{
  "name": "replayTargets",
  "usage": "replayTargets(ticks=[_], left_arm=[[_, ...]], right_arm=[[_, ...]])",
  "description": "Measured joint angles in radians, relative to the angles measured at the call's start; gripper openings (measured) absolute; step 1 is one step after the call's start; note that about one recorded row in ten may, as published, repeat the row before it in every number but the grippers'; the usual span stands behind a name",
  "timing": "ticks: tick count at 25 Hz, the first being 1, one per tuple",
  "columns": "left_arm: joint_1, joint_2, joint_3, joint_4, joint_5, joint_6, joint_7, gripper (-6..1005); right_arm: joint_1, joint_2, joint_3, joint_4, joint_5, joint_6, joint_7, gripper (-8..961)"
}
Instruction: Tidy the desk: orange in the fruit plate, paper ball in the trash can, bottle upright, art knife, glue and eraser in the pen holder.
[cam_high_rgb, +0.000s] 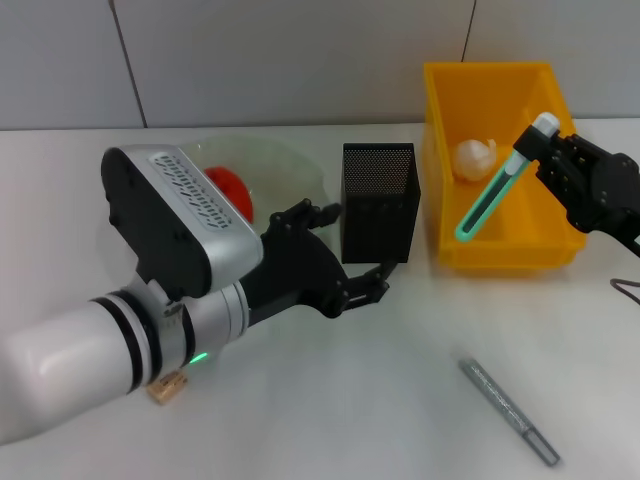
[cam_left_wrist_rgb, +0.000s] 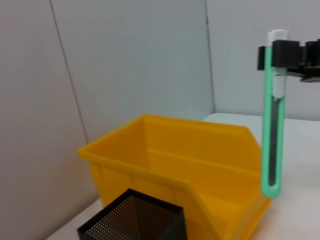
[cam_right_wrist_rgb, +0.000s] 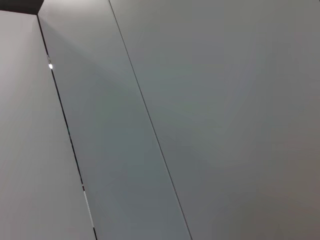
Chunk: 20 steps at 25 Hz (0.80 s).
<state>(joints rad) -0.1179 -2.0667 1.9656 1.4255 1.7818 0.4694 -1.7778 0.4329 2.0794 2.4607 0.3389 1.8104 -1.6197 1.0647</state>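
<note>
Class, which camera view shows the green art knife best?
The left wrist view: the art knife hangs full length from the right gripper. The head view shows it smaller, over the yellow bin. The right wrist view shows only wall.

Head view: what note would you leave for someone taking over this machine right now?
Right pincer: shut on a green stick, tilted above the yellow bin.
Left pincer: beside the pen holder.
Done: paper ball in the bin, orange on the plate.
Left: green stick, grey pen-like tool and small tan block into the holder. No bottle in view.
</note>
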Motion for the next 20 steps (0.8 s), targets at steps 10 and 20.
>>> replayTargets(ticks=[10, 20], left_arm=[[-0.006, -0.001, -0.069, 0.114, -0.058, 0.207, 0.033, 838], [-0.071, -0.002, -0.473, 0.112, -0.359, 0.802, 0.161, 837]], right_arm=[[0.004, -0.001, -0.005, 0.014, -0.003, 0.037, 0.003, 165], [0.004, -0.001, -0.005, 0.018, -0.005, 0.037, 0.003, 165]])
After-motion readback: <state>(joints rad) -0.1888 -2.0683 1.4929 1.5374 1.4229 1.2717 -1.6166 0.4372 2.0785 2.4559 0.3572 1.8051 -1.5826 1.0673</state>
